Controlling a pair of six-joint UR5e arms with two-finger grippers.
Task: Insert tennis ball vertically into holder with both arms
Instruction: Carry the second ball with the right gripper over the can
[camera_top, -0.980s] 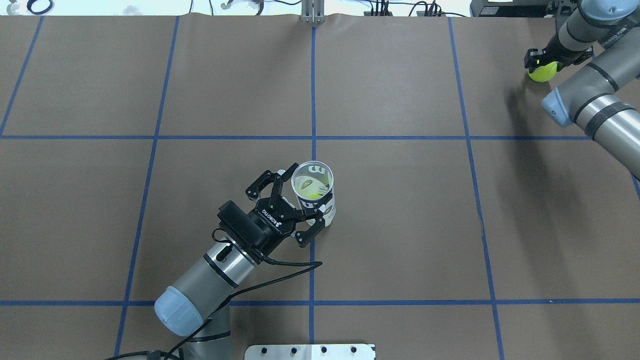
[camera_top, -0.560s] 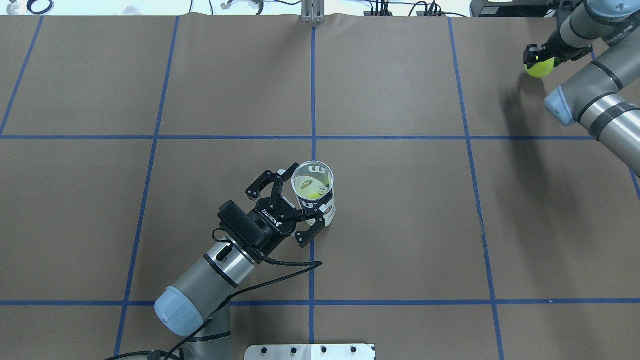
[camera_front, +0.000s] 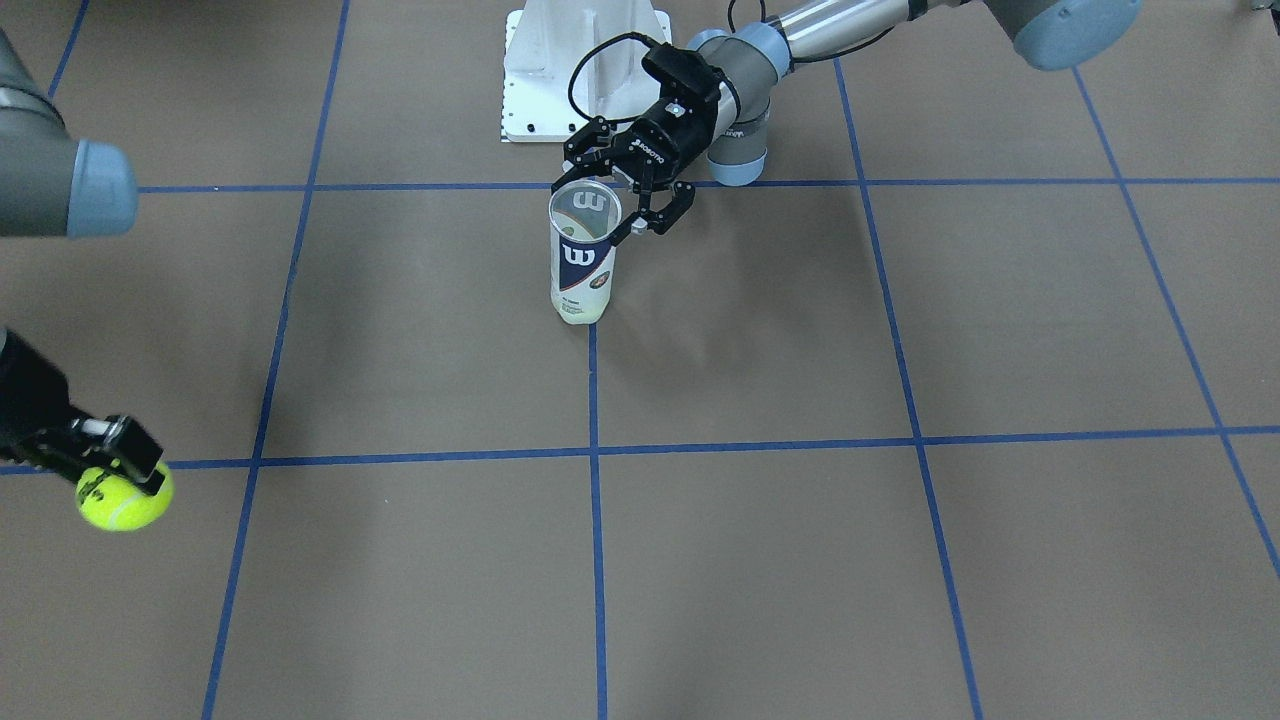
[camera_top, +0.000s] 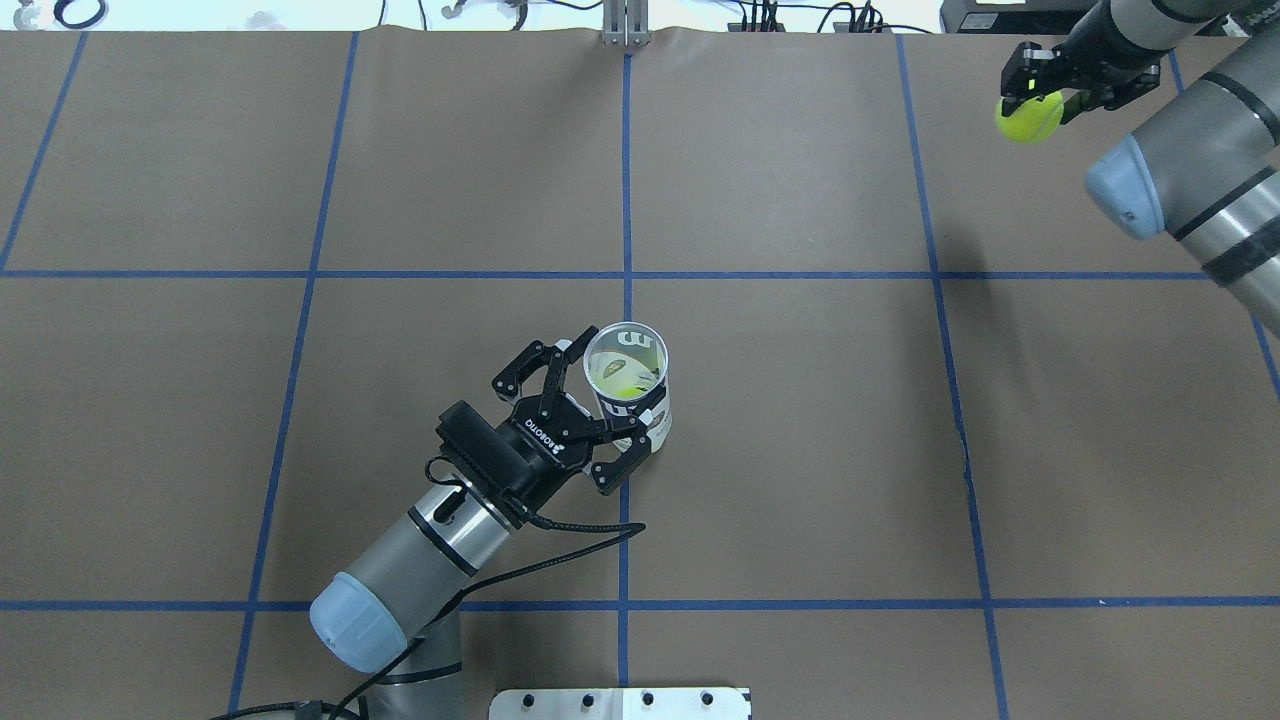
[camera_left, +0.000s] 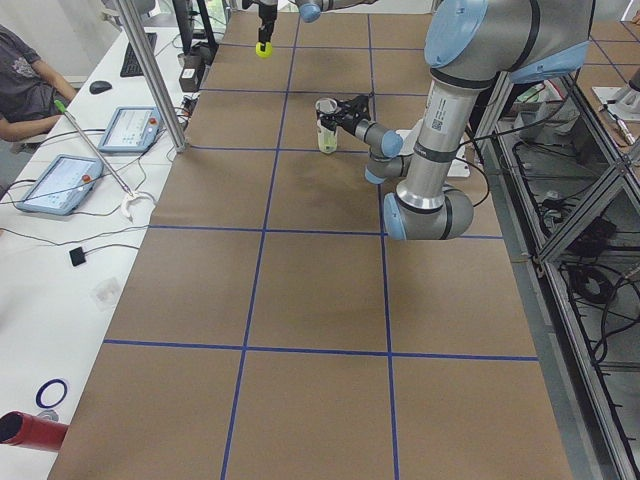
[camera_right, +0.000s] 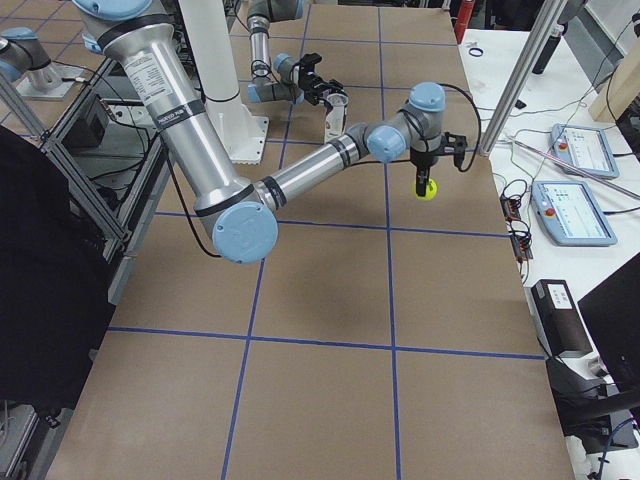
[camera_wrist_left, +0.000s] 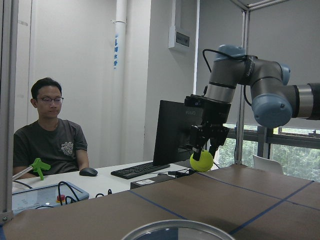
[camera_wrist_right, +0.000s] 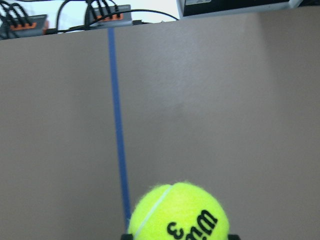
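The holder (camera_top: 648, 425) stands upright near the table's middle, a white and navy "W" can (camera_front: 584, 262) with its top open. A yellow-green ball (camera_top: 620, 378) lies inside it. My left gripper (camera_top: 603, 402) has a finger on each side of the can and is open; its wrist view shows only the can's rim (camera_wrist_left: 175, 229). My right gripper (camera_top: 1032, 98) is far off at the back right, shut on a tennis ball (camera_top: 1030, 116) and holding it above the table. That ball also shows in the front view (camera_front: 124, 500) and the right wrist view (camera_wrist_right: 177, 212).
The white pedestal base (camera_front: 585, 70) stands behind the can at the robot's edge. Blue tape lines (camera_top: 626, 200) grid the brown table. An operator (camera_wrist_left: 50, 135), control tablets (camera_left: 50, 185) and a monitor (camera_wrist_left: 172, 130) sit beyond the table's far side.
My right gripper has carried the tennis ball towards the table's back edge and to the left in the overhead view. The left arm and the can have not moved.
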